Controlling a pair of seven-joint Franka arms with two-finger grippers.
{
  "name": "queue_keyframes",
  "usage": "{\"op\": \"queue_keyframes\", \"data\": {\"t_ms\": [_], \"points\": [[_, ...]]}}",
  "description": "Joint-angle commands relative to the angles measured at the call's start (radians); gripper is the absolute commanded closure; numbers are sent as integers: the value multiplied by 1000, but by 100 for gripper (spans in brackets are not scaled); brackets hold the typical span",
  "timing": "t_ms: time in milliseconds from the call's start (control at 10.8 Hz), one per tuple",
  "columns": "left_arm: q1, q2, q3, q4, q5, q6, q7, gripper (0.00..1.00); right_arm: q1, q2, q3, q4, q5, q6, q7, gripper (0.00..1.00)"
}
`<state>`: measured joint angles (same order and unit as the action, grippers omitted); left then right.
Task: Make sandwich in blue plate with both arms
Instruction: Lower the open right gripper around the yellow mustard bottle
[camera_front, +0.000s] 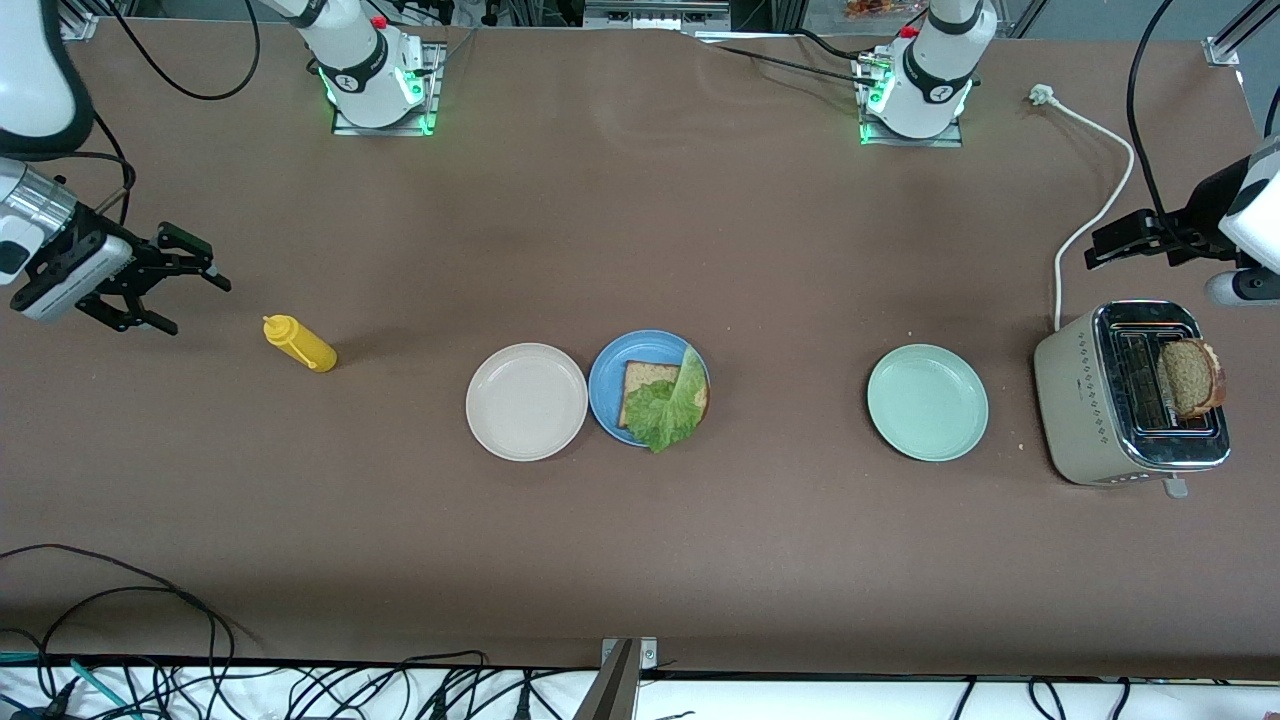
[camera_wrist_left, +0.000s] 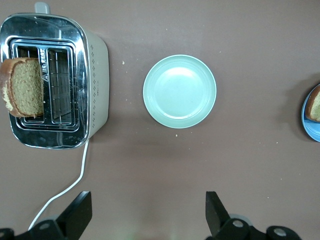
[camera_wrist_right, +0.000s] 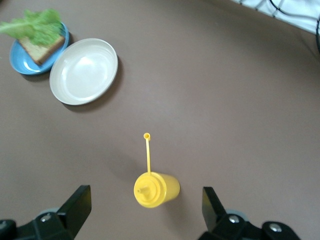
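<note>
The blue plate (camera_front: 603, 385) sits mid-table and holds one brown bread slice (camera_front: 643, 385) with a green lettuce leaf (camera_front: 672, 408) lying on it. It also shows in the right wrist view (camera_wrist_right: 17, 59). A second bread slice (camera_front: 1190, 377) stands in the toaster (camera_front: 1085, 395); in the left wrist view this slice (camera_wrist_left: 24, 87) sticks up from a slot. My left gripper (camera_front: 1105, 248) is open and empty, up over the table beside the toaster. My right gripper (camera_front: 190, 298) is open and empty, up over the table by a yellow squeeze bottle (camera_front: 299, 343).
A cream-white plate (camera_front: 526, 401) touches the blue plate on the side toward the right arm's end. A mint-green plate (camera_front: 927, 402) lies between the blue plate and the toaster. The toaster's white cord (camera_front: 1095, 205) runs toward the robots' bases. Cables hang along the table's front edge.
</note>
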<state>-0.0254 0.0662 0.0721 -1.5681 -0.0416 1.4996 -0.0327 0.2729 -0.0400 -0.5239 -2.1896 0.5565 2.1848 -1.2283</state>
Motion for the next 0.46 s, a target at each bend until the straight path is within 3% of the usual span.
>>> {"op": "queue_keyframes", "data": {"t_ms": [0,369], "points": [[18,-3,-5,-4,-15,5,5,0,-9,26,-57,-61,221,6,-364,1],[16,-3,-8,-4,-17,5,4,0,-31,208,-131,-56,504,-138,-762,1]]}}
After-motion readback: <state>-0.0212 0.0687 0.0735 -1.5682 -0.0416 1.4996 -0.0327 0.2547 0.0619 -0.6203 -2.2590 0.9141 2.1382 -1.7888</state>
